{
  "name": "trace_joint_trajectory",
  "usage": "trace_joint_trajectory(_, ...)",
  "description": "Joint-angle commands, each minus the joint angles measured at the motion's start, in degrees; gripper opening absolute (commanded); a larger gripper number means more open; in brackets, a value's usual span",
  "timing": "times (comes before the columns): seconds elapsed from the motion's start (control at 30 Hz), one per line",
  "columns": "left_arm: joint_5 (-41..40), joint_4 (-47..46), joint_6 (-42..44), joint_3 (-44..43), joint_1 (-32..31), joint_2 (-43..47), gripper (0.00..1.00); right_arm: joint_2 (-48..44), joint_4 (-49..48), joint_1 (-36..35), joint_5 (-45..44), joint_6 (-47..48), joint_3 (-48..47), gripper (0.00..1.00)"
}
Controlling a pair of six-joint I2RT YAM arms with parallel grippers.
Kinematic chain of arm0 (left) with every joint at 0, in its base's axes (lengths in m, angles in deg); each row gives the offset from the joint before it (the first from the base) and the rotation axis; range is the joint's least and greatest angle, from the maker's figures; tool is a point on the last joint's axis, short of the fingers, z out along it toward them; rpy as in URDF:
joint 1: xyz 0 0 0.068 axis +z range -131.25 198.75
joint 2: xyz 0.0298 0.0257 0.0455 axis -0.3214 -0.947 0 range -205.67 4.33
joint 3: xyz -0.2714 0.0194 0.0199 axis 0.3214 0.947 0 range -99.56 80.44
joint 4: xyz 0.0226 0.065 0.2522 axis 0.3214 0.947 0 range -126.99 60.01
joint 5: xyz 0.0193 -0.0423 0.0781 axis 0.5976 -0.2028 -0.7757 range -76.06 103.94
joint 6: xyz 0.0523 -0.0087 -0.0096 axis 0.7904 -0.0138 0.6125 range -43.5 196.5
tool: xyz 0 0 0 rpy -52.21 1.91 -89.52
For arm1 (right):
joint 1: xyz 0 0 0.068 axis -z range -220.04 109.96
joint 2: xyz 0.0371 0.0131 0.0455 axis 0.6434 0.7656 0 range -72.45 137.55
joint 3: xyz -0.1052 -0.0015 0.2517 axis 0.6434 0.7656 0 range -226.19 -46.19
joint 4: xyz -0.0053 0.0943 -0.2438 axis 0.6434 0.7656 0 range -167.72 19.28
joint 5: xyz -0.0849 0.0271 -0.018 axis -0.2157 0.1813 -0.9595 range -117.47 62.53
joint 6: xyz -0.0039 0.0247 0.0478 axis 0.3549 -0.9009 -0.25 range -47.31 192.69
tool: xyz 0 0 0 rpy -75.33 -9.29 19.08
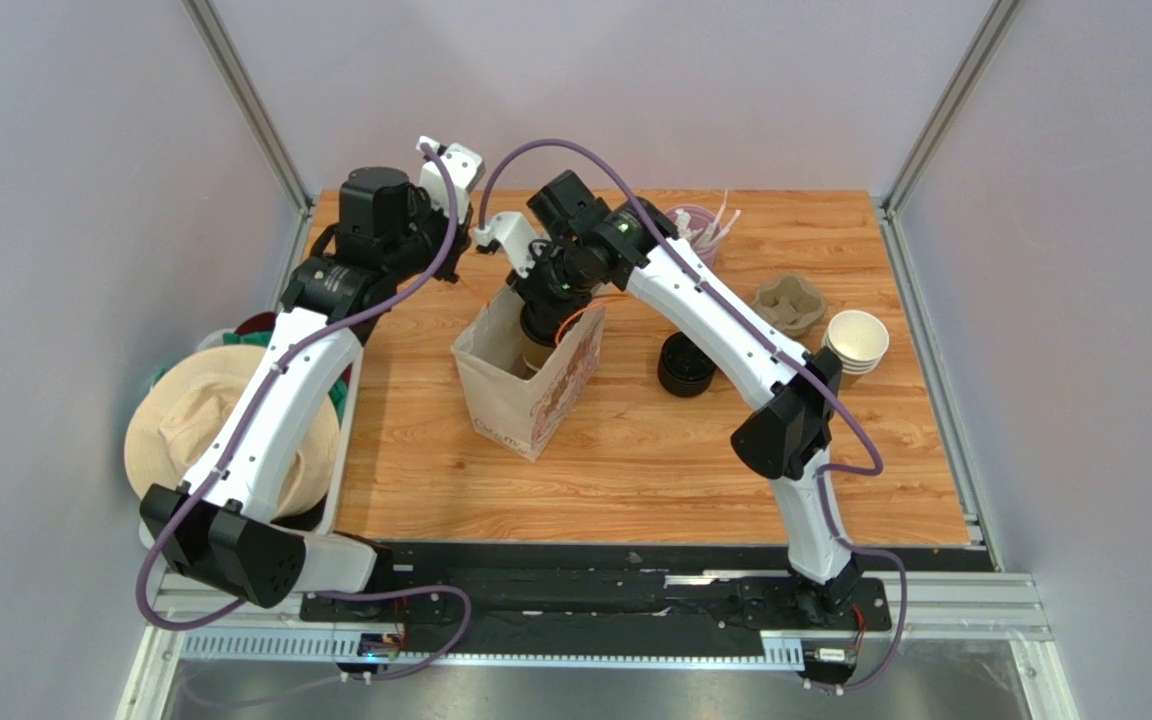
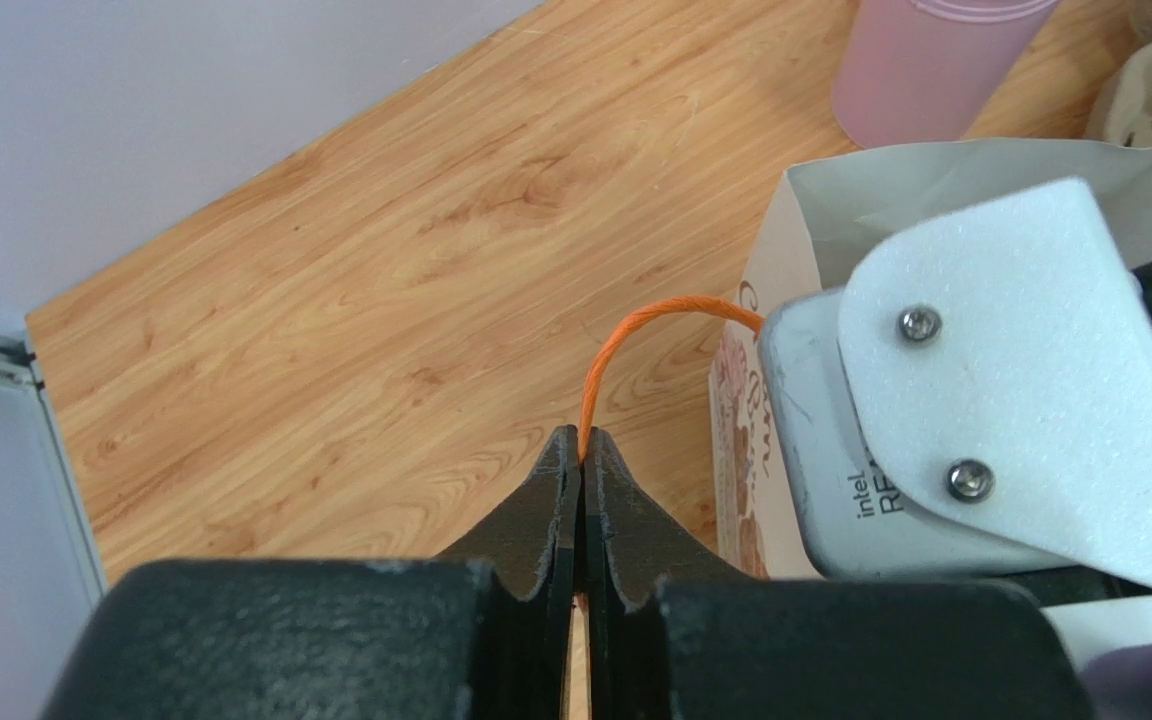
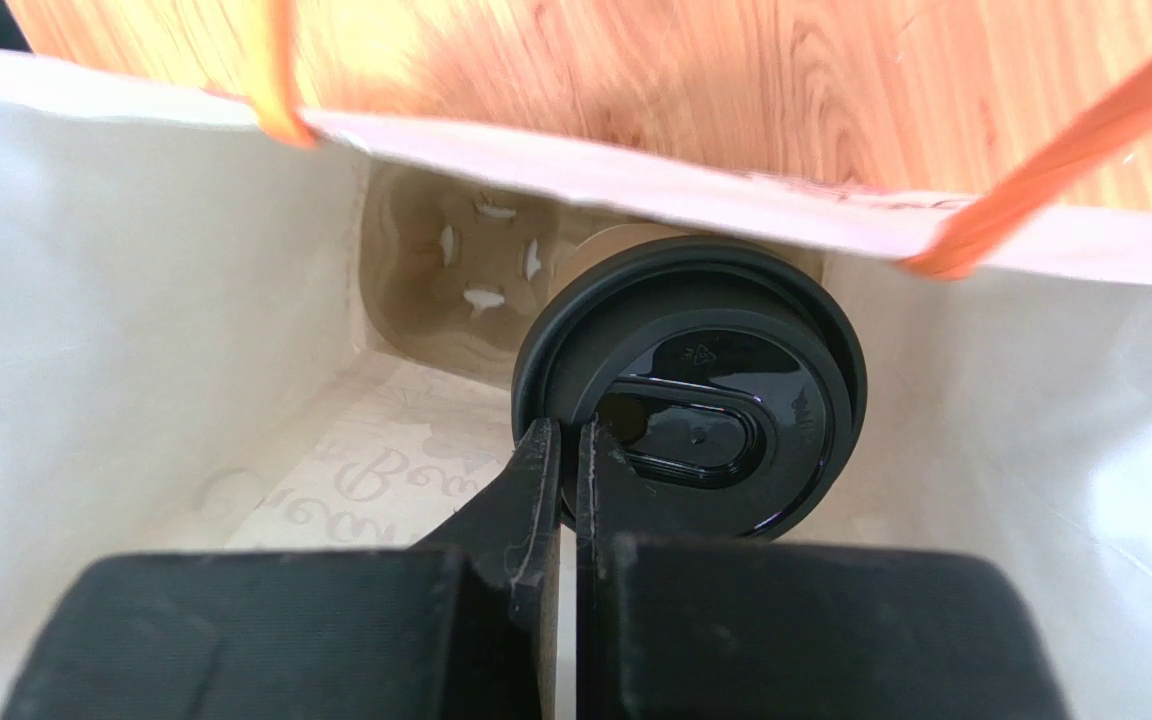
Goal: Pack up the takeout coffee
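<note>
The takeout coffee [image 3: 615,243], a brown cup under a black lid [image 3: 717,393], is tilted inside the white paper bag [image 3: 117,270], above a brown cup carrier [image 3: 440,285] on the bag's floor. My right gripper [image 3: 567,438] reaches into the bag from above and is shut on the lid's rim. From overhead the bag [image 1: 525,398] stands mid-table with the right gripper [image 1: 545,323] down in its mouth. My left gripper [image 2: 582,443] is shut on the bag's orange handle [image 2: 642,323], just left of the bag's rim [image 2: 898,173]; overhead it [image 1: 504,248] sits at the bag's far corner.
A pink cup [image 1: 699,225] of white sticks stands behind the bag. Right of the bag are a stack of black lids [image 1: 684,365], a brown carrier tray [image 1: 790,303] and nested paper cups [image 1: 856,342]. A straw hat [image 1: 222,428] lies in a bin off the table's left edge.
</note>
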Motion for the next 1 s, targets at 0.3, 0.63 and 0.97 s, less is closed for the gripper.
trace_joint_trajectory(0.3, 4.64, -1.47, -1.33, 0.07, -0.07, 1.91, 0.00, 4.60, -0.34, 3.37, 2.99, -4.92, -8.21, 0.00)
trace_joint_trajectory(0.63, 2.54, -1.03, -1.76, 0.25, -0.16, 2.09, 0.00, 5.49, 0.89, 3.99, 2.55, -4.65, -6.10, 0.00)
trace_joint_trajectory(0.97, -5.90, -1.82, -2.38, 0.60, -0.07, 1.39, 0.00, 4.52, 2.65, 3.20, 1.24, -2.11, -0.22, 0.00)
